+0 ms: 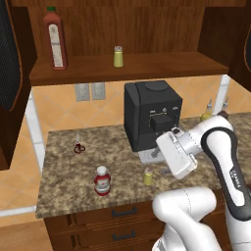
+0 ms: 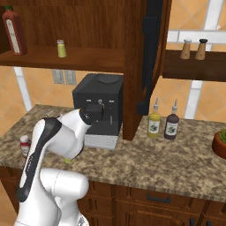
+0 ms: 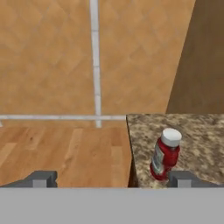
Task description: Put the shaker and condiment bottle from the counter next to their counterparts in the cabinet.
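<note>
We judge the condiment bottle (image 3: 165,154), lower right of the hand view, light, rigid, slick; gripper (image 3: 111,179) fingers apart, take its body.

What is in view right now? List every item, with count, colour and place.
condiment bottle: 1, red, white cap, counter front, upright
shaker: 1, yellow-green, counter, near coffee machine
tall sauce bottle: 1, red, green cap, cabinet shelf left
shelf shaker: 1, yellow-green, shelf middle
coffee machine: 1, black, counter
squeeze bottles: 2, yellow and dark, counter right
grinders: 2, brown, right shelf
plant pot: 1, red-brown, far right
scissors: 1, red, counter left
tool: 1, open, holds nothing
</note>
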{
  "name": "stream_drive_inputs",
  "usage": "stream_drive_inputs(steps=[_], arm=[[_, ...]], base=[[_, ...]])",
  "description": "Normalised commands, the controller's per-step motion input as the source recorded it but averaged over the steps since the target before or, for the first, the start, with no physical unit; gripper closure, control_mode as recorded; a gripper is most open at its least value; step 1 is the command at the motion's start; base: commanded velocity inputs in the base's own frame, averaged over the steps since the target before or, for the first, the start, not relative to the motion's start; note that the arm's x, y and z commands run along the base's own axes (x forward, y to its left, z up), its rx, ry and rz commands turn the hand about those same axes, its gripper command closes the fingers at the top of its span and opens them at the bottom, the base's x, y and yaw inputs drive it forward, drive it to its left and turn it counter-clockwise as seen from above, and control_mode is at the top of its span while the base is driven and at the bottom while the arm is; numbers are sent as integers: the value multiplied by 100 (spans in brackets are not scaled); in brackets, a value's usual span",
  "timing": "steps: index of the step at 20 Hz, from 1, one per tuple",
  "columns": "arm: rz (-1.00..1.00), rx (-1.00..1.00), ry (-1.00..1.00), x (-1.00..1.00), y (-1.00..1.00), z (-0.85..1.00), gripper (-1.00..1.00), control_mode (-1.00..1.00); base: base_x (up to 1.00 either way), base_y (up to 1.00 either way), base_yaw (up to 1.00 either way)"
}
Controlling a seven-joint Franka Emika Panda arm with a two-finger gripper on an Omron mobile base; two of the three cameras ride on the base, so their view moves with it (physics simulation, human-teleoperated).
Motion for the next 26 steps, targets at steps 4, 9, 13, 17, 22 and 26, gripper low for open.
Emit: stream_drive_inputs(steps=[4, 9, 13, 17, 22, 26], arm=[[0, 3, -3, 0, 3, -2, -100, -100], [0, 0, -1, 4, 55, -43, -100, -100], [0, 1, -1, 31, 38, -38, -100, -100], [0, 3, -7, 21, 17, -31, -100, -100], [0, 0, -10, 16, 36, -46, -100, -100], [0, 0, -1, 37, 31, -26, -100, -100]], base=[[0, 0, 0], [0, 0, 0], [0, 0, 0], [0, 0, 0], [0, 0, 0], [0, 0, 0]])
